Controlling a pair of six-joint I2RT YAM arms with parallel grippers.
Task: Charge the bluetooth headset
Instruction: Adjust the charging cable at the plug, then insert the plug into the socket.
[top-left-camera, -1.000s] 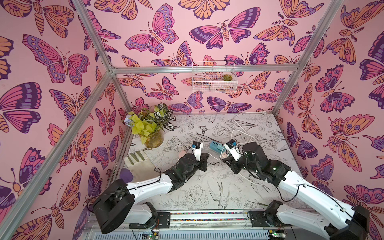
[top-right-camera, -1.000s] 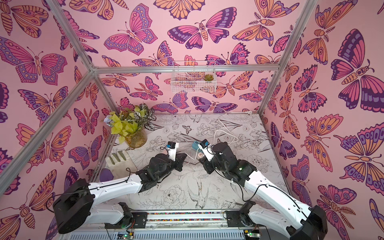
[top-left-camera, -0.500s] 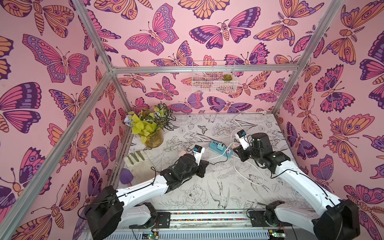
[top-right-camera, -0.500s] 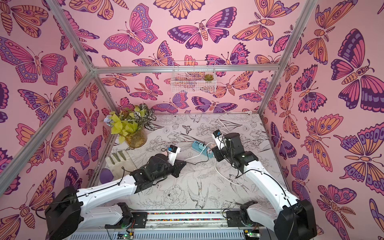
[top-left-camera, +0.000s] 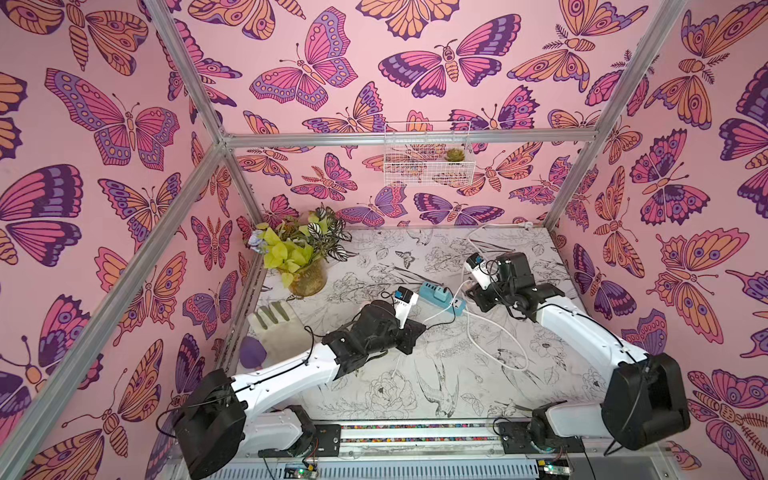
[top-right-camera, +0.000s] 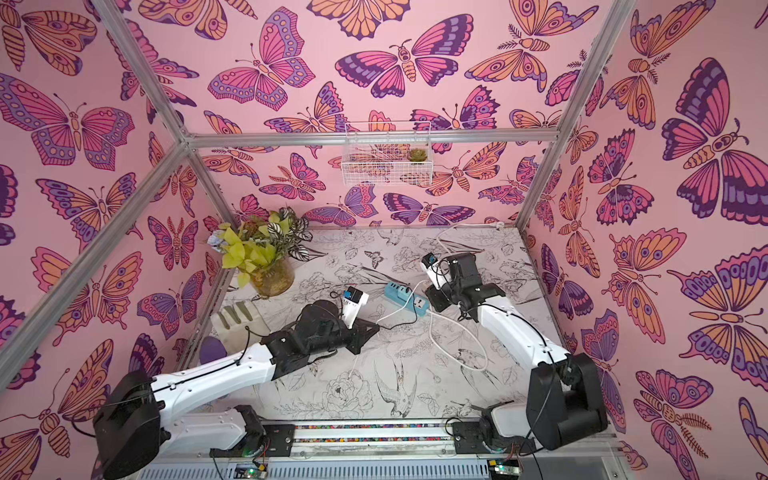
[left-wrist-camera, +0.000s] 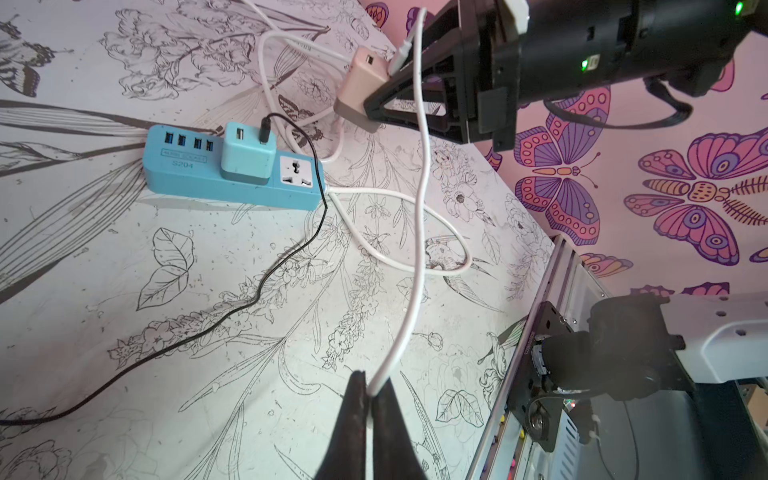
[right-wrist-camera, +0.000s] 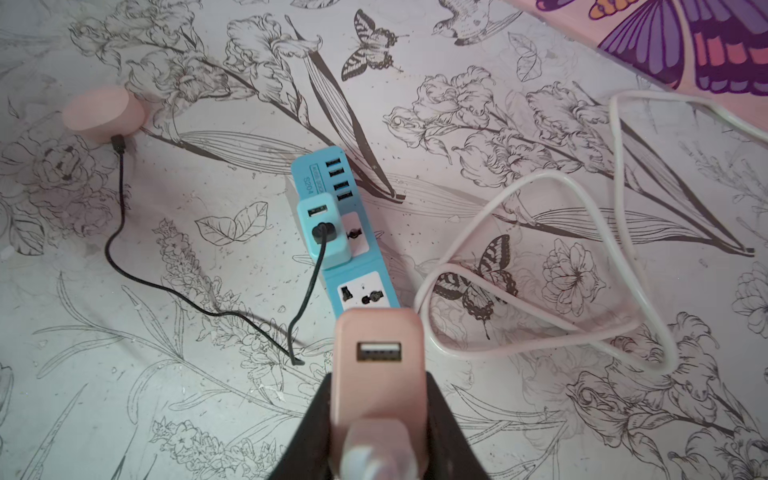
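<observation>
The bluetooth headset's pink round case (right-wrist-camera: 102, 114) lies on the mat. A black cable (right-wrist-camera: 120, 232) runs from its side to a teal adapter (right-wrist-camera: 326, 232) plugged into the blue power strip (top-left-camera: 441, 295) (left-wrist-camera: 232, 183). My right gripper (right-wrist-camera: 379, 380) (top-left-camera: 473, 291) is shut on a pink USB adapter (right-wrist-camera: 378, 345) (left-wrist-camera: 361, 89), held above the mat just past the strip's socket end. A thin white cable (left-wrist-camera: 417, 232) is plugged into that adapter and stretches to my left gripper (left-wrist-camera: 370, 384) (top-left-camera: 419, 329), which is shut on its other end. The case is hidden in both top views.
A potted plant (top-left-camera: 305, 274) stands at the back left. A grey glove (top-left-camera: 278, 332) and a purple disc (top-left-camera: 252, 353) lie by the left wall. The strip's thick white cord (top-left-camera: 494, 336) loops over the mat's right half. A wire basket (top-left-camera: 428, 160) hangs on the back wall.
My right gripper has drawn away from the left one, down and toward the back right, carrying the pink adapter. The white cable now stretches between the two grippers. The left arm has shifted a little, at the same height.
</observation>
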